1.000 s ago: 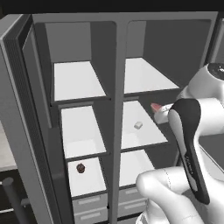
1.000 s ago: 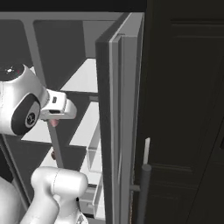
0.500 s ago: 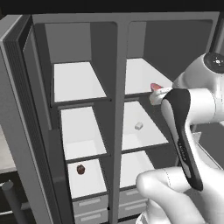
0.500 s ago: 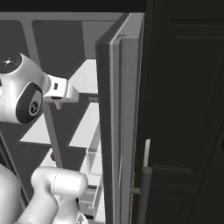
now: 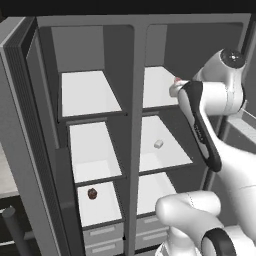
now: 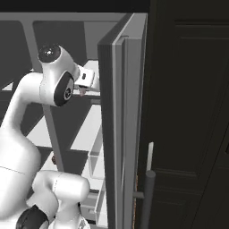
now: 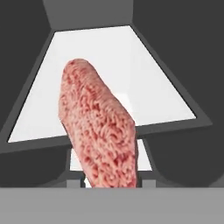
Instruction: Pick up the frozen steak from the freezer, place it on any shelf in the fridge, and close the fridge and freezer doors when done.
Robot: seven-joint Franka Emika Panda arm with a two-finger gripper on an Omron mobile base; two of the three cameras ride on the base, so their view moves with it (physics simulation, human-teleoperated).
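My gripper is shut on the frozen steak, a pinkish-red slab, in front of the upper right shelf of the fridge. From the right side the gripper hangs the steak just off that shelf's front edge. Seen from the hand, the steak stands on end between the fingertips, with the white shelf behind it. The freezer is the left compartment. Its door and the fridge door both stand open.
A dark red ball lies on a low freezer shelf. A small white lump sits on the fridge's middle shelf. Clear bins hang inside the fridge door. Grey drawers are at the bottom. A dark cabinet front stands on the right.
The arm has lifted the steak from the level of the middle fridge shelf up to the upper shelf's front edge. The doors have not moved.
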